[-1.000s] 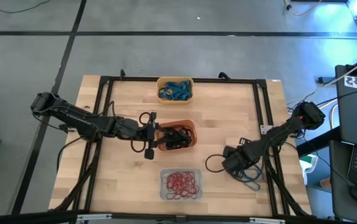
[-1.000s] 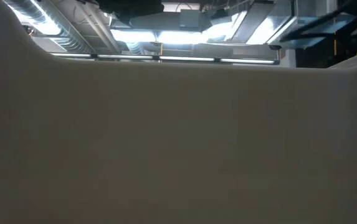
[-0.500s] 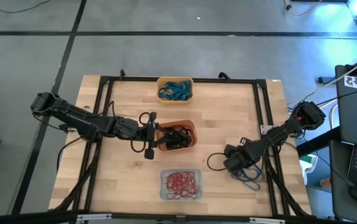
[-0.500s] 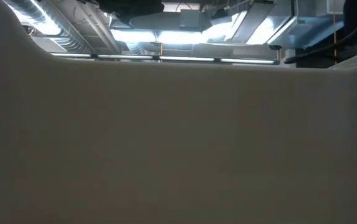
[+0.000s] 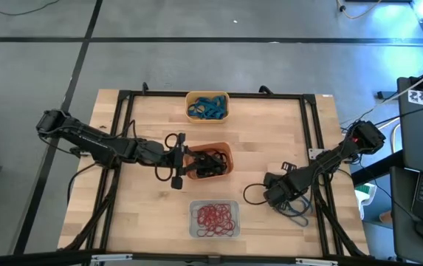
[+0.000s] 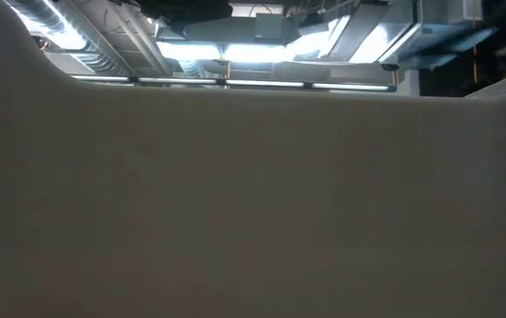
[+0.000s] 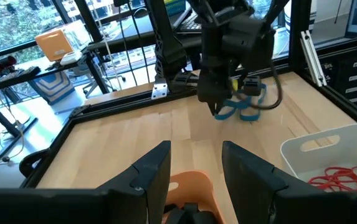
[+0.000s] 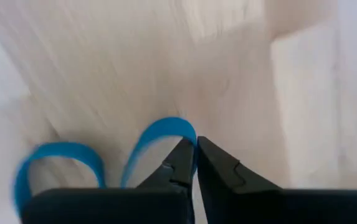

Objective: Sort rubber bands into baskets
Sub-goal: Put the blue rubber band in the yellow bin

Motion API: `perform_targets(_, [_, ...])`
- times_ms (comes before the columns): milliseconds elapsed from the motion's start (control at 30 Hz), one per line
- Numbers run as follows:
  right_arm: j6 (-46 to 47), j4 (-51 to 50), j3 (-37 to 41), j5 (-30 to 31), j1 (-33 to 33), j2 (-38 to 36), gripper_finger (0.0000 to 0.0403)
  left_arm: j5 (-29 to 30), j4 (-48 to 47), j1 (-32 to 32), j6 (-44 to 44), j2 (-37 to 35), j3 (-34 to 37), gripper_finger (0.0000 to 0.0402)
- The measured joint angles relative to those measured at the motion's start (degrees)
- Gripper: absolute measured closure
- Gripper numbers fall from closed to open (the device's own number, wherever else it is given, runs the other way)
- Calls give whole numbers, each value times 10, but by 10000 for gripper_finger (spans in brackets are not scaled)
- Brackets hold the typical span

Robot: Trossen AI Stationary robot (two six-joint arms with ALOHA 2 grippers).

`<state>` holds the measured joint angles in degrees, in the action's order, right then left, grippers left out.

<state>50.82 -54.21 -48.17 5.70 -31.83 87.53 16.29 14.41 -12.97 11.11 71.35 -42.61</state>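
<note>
Three baskets stand in a row down the table's middle. The yellow-orange basket [image 5: 207, 106] holds blue rubber bands, the red-orange basket [image 5: 210, 161] black ones, and the pale basket [image 5: 215, 219] red ones. My left gripper [image 5: 182, 160] hangs open over the red-orange basket's left end [image 7: 187, 186]. Loose blue rubber bands [image 5: 297, 211] lie on the wood at the near right. Beside them my right gripper [image 5: 269, 193] points down at the table, shut on a blue rubber band [image 8: 159, 137]. My right gripper pinches one blue band at the bend of its loop [image 8: 183, 129], between its two fingertips. The fingers [image 7: 217, 111] come from above, pointing down at the table. The rest of the loop lies slack on the wood.
A black frame [image 5: 311, 133] runs around the work area, and black cables [image 5: 249, 193] curl beside my right gripper. The pale basket's wall [image 6: 253, 203] fills nearly the whole low view. Bare wood [image 5: 270, 140] lies between the baskets and the right frame rail.
</note>
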Motion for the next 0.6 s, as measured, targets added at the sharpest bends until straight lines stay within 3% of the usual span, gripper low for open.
perform_targets(600, [-59, -130, -219, 258, 0, -8, 398, 0, 4, 0, 0, 0, 0, 260])
